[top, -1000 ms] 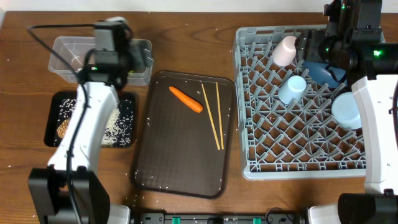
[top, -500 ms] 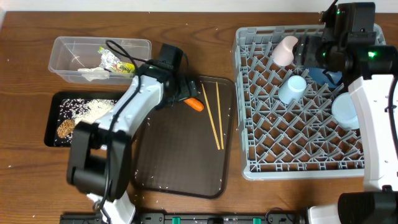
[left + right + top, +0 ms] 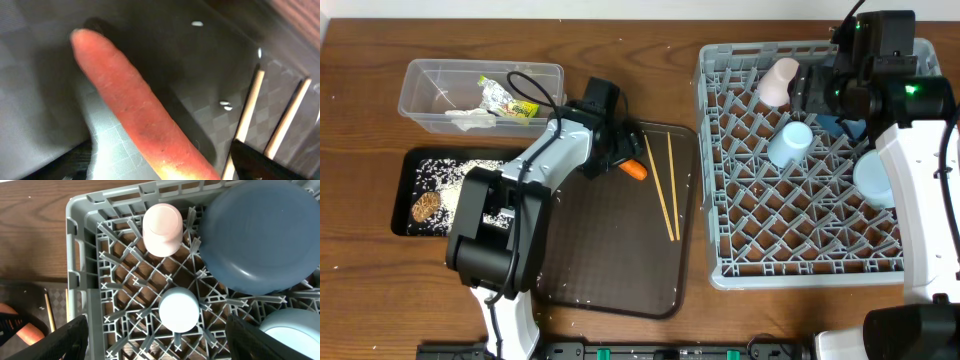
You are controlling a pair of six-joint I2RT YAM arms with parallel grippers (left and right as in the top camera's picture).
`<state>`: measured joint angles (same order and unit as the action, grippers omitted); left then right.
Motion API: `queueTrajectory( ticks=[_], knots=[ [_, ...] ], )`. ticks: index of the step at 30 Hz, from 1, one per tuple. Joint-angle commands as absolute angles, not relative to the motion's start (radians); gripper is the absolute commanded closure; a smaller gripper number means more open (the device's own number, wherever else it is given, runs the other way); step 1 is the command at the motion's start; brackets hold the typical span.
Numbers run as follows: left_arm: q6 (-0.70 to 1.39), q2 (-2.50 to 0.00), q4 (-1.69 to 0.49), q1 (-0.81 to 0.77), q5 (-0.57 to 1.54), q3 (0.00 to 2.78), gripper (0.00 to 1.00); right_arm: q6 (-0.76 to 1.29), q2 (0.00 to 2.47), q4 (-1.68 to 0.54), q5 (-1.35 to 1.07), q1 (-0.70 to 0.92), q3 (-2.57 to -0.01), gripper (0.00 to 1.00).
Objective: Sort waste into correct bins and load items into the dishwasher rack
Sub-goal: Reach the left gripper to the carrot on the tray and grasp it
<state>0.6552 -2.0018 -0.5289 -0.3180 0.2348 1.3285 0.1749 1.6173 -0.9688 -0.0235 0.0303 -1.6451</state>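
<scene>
The orange carrot (image 3: 636, 169) lies on the dark brown serving tray, large in the left wrist view (image 3: 135, 115). My left gripper (image 3: 623, 160) is low over it, open, a finger on each side (image 3: 160, 167), not touching. The chopsticks (image 3: 665, 190) lie just right of the carrot (image 3: 250, 115). My right gripper (image 3: 825, 95) hovers open and empty (image 3: 155, 340) over the grey rack (image 3: 720, 260). The rack holds the pink cup (image 3: 162, 229), light-blue cup (image 3: 179, 309), blue plate-bowl (image 3: 260, 235) and light-blue bowl (image 3: 292, 330).
The clear tub (image 3: 430, 85) at the back left holds the green-yellow wrapper (image 3: 505, 98) and white tissue (image 3: 465, 118). The black tray (image 3: 405, 195) in front of it holds rice (image 3: 470, 178) and a brown lump (image 3: 425, 206). The brown serving tray (image 3: 610, 260) sits mid-table.
My left arm has swung from over the clear tub down to the carrot on the brown tray. The wrapper now shows lying in the tub. The right arm has barely moved.
</scene>
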Motion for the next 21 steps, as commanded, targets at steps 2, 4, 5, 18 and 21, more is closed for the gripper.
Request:
queueTrajectory(
  ticks=[2, 4, 5, 18, 21],
  knots=[
    [0.654, -2.033, -0.533, -0.318, 0.243, 1.326, 0.45, 0.178, 1.626, -0.966, -0.023, 0.025, -1.641, 0.2],
    [0.645, -2.033, -0.536, -0.322, 0.243, 1.326, 0.51, 0.178, 1.626, -0.967, -0.023, 0.025, -1.641, 0.2],
    [0.636, -2.033, -0.537, -0.324, 0.243, 1.326, 0.52, 0.178, 1.626, -0.968, -0.023, 0.025, -1.641, 0.2],
    [0.45, -2.033, -0.818, -0.313, 0.242, 1.377, 0.53, 0.167, 1.626, -0.968, -0.011, 0.025, -1.641, 0.2],
    [0.414, -2.033, -0.876, -0.313, 0.192, 1.392, 0.53, 0.167, 1.626, -0.965, -0.011, 0.025, -1.641, 0.19]
  ],
)
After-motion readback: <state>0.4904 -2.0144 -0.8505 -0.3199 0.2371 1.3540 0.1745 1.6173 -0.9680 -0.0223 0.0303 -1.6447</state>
